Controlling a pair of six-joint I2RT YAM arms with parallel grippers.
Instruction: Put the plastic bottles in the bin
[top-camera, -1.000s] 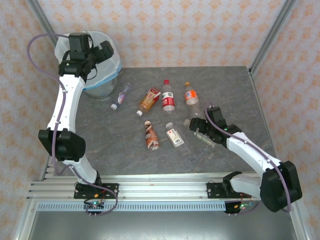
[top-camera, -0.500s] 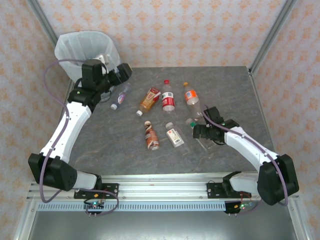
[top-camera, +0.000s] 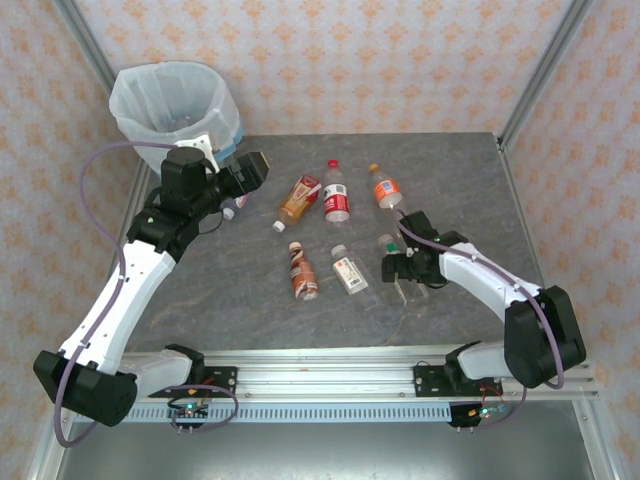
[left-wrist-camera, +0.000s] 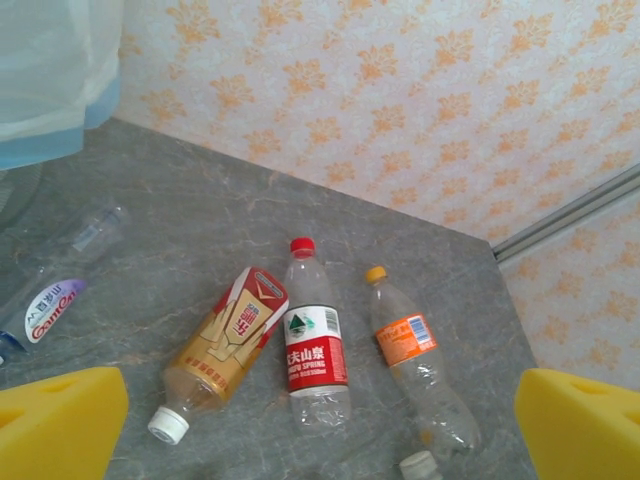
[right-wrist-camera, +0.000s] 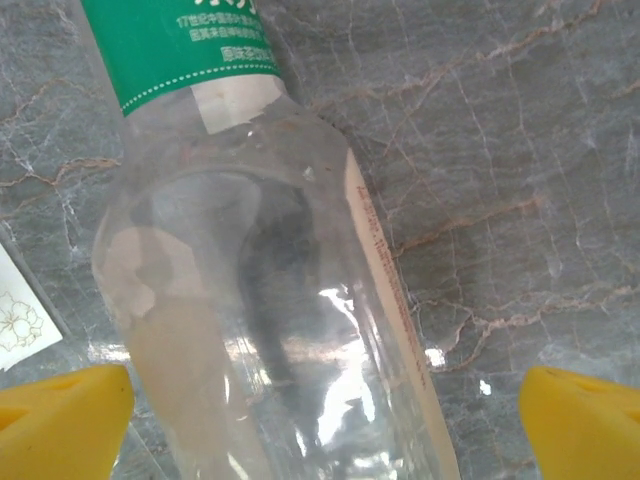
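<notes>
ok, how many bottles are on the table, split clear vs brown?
Clear: 5, namely red-label bottle, orange-label bottle, green-label bottle, white-label bottle, purple-label bottle
Brown: 2, namely golden bottle, dark bottle
Total: 7

The bottle (right-wrist-camera: 270, 250) between the right gripper's (right-wrist-camera: 322, 420) jaws is cut off at both ends; the bin (left-wrist-camera: 50, 70), up-left of the left gripper (left-wrist-camera: 320, 425), mostly.

We identify a grey, marble-veined tabletop (top-camera: 240, 300). Behind the tabletop stands a wall (top-camera: 400, 60) papered in an orange floral pattern. Metal frame posts (top-camera: 545, 70) rise at the tabletop's far corners, and a ribbed aluminium rail (top-camera: 330, 380) runs along its near edge.
</notes>
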